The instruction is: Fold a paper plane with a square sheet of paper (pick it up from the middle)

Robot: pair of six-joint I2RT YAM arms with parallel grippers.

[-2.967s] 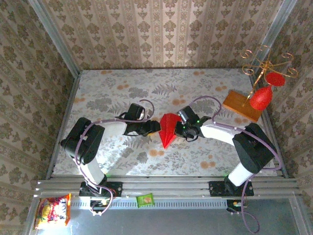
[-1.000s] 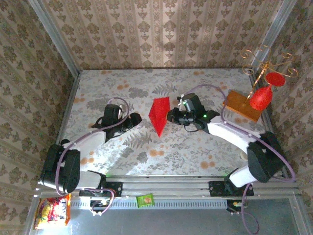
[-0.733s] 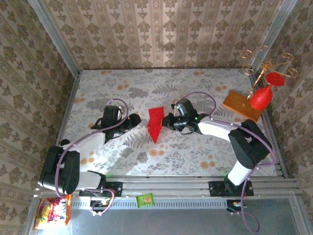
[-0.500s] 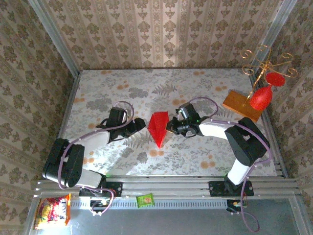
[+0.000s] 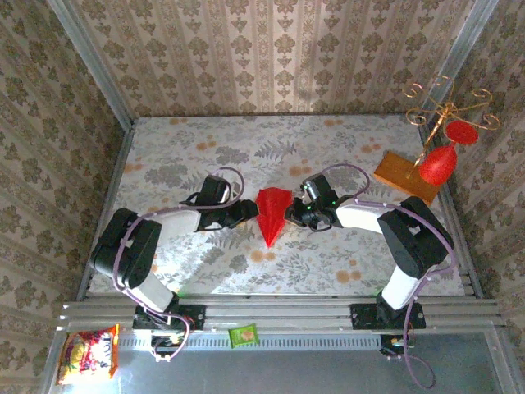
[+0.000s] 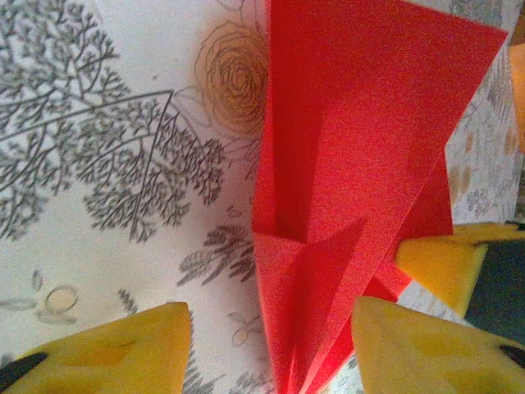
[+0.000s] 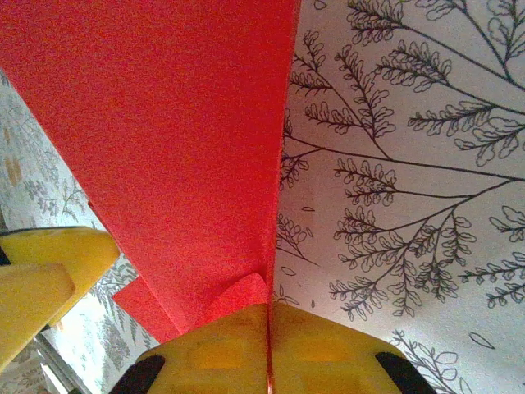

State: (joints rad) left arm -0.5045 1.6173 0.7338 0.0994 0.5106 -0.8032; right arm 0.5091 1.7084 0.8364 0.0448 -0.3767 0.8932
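The square sheet of paper (image 5: 271, 209), bright red, is folded into a pointed kite shape with its tip toward the near edge, held up over the middle of the table. My right gripper (image 5: 291, 216) is shut on its right side; in the right wrist view its yellow fingers (image 7: 221, 349) pinch a fold of the paper (image 7: 164, 131). My left gripper (image 5: 246, 213) stands open at the paper's left side. The left wrist view shows the creased red layers (image 6: 353, 164) between its spread yellow fingertips (image 6: 123, 345), lying closer to the right-hand one.
An orange-brown wooden board (image 5: 406, 177) lies at the back right with a red goblet-shaped ornament (image 5: 437, 164) hanging from a gold wire stand (image 5: 447, 107). A snack packet (image 5: 86, 355) and a small green packet (image 5: 243, 334) lie below the metal rail (image 5: 279, 310).
My left gripper has moved right up to the paper and its jaws are closing around the paper's left edge. My right gripper has brought the paper slightly toward the near side.
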